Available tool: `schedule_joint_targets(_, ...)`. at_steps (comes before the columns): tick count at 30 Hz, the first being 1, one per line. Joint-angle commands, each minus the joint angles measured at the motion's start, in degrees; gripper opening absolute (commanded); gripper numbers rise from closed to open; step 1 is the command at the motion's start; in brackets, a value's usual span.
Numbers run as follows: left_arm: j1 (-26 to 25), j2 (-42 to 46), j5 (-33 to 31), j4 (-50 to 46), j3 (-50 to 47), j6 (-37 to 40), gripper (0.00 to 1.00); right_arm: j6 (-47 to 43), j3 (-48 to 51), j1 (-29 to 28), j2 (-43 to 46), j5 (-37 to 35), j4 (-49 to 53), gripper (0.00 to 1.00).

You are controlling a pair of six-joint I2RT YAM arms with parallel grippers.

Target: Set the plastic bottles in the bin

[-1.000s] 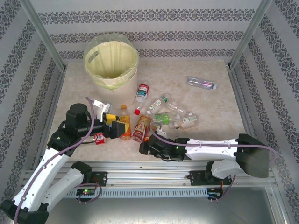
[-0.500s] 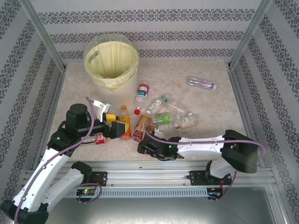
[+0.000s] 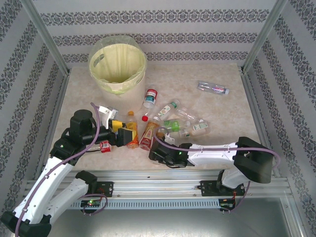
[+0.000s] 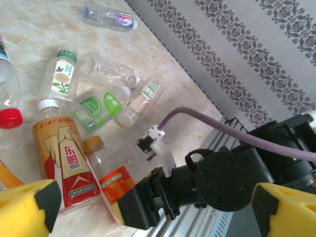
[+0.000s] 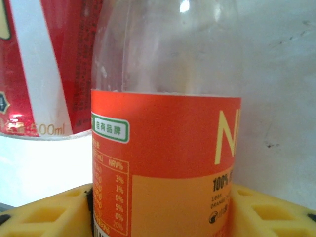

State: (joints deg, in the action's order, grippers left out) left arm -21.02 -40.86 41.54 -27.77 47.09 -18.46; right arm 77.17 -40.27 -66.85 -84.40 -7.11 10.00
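Right gripper (image 5: 162,213): yellow pads (image 5: 44,213) against both sides of clear plastic bottle with orange label (image 5: 163,74), lying near table front edge, just beside red-and-gold-labelled bottle (image 5: 44,64). Left gripper (image 3: 123,131) spread wide, empty.
Risks: smooth round body may squirt out; neighbour may get dragged; round cream-white bin (image 3: 116,88) well apart, so drop en route possible.

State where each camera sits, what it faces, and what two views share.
Top external: above and behind the bases, looking down at the marble-patterned table, the round cream-white plastic bin, both arms, left gripper and right gripper.
Left wrist: faces across lying plastic bottles toward the right gripper; own yellow fingers in the bottom corners.
Right wrist: close on the orange-labelled clear plastic bottle between its yellow fingers.
Shared: both wrist views show that bottle beside a red-and-gold-labelled bottle.
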Motion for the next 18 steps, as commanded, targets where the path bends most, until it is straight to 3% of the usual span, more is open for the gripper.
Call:
schedule_joint_targets(1, -0.53, -0.34, -0.05, 0.21, -0.50, -1.03, 1.00, -2.04, 1.52, 0.73, 2.63, -1.84, 1.12, 0.55)
schedule_joint_targets(8, -0.60, -0.45, -0.60, 0.55, -2.66, -9.27, 1.00, -7.78, 6.68, 2.48, 11.98, -1.69, 1.19, 0.50)
schedule_joint_targets(13, -2.12, 1.09, -3.71, 1.45, -5.60, -16.91, 1.00, -15.41, 10.11, 5.52, 20.79, 2.24, 0.67, 0.49)
schedule_joint_targets(18, -6.18, -0.38, -4.01, 10.90, -10.65, -26.42, 1.00, -21.91, 10.91, 9.24, 27.90, 8.16, 1.73, 0.48)
